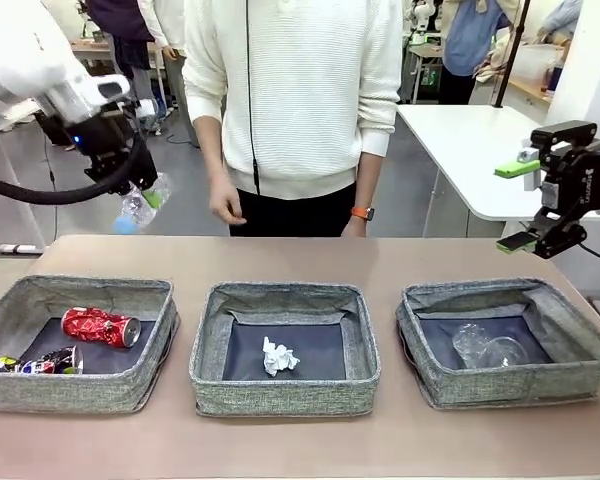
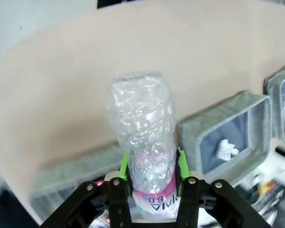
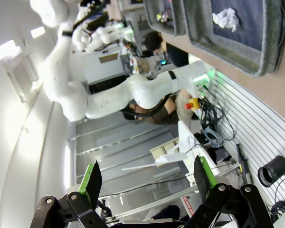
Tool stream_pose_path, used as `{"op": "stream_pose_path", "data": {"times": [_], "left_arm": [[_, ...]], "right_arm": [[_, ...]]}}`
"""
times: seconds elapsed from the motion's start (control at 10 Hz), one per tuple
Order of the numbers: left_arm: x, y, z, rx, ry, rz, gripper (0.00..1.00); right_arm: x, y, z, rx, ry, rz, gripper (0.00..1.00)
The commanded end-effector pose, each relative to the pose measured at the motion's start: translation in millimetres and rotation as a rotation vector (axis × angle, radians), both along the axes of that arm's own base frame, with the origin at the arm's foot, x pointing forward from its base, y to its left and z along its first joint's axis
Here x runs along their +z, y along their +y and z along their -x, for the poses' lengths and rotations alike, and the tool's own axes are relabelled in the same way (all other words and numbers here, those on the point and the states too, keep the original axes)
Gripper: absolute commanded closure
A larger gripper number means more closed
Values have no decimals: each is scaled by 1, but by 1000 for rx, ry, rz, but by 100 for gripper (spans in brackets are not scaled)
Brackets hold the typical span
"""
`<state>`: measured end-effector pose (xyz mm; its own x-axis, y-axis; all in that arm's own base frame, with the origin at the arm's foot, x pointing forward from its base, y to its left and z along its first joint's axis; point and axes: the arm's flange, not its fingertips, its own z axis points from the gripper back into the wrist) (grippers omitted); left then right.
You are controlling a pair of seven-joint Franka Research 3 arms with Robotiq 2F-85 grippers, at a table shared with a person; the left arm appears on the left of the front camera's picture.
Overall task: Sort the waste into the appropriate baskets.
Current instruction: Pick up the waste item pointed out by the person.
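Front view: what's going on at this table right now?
The left gripper holds a clear bottle with a pink label in the air above the left basket, which has two cans in it. The right gripper hangs open, holding nothing. A paper ball lies in the middle basket, a clear cup in the right basket. A person stands behind.

The front view looks across the table (image 1: 300,430) toward the person at 12 o'clock. The left wrist view looks steeply down, close along its fingers (image 2: 125,172). The right wrist view is rolled, tilted off-table. All three views share the middle basket (image 1: 285,400), at 6 o'clock in the front view.
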<state>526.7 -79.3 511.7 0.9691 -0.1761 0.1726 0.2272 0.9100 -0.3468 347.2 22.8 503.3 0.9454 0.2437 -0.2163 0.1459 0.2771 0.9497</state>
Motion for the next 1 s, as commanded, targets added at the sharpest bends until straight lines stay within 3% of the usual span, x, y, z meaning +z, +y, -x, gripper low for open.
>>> {"op": "stream_pose_path", "data": {"times": [0.0, 0.1, 0.2, 0.3, 0.5, 0.6, 0.7, 0.9], "left_arm": [[-33, -30, 56, 58, 59, -60, 57], [-46, -39, 58, 2, 86, -49, 57], [-55, -31, 40, -226, 137, -92, 57], [-20, -28, 60, 64, 68, -25, 57], [-20, -28, 60, 64, 68, -25, 57], [-41, -37, 62, -8, 101, -40, 57], [-34, -43, 61, -29, 98, -38, 57], [29, -79, 87, 50, 67, -70, 57]], "right_arm": [[7, 2, -2, -7, 20, -12, 0], [7, 2, -2, -7, 20, -12, 0], [7, 2, -2, -7, 20, -12, 0], [7, 2, -2, -7, 20, -12, 0], [7, 2, -2, -7, 20, -12, 0], [7, 2, -2, -7, 20, -12, 0], [7, 2, -2, -7, 20, -12, 0], [7, 2, -2, -7, 20, -12, 0]]}}
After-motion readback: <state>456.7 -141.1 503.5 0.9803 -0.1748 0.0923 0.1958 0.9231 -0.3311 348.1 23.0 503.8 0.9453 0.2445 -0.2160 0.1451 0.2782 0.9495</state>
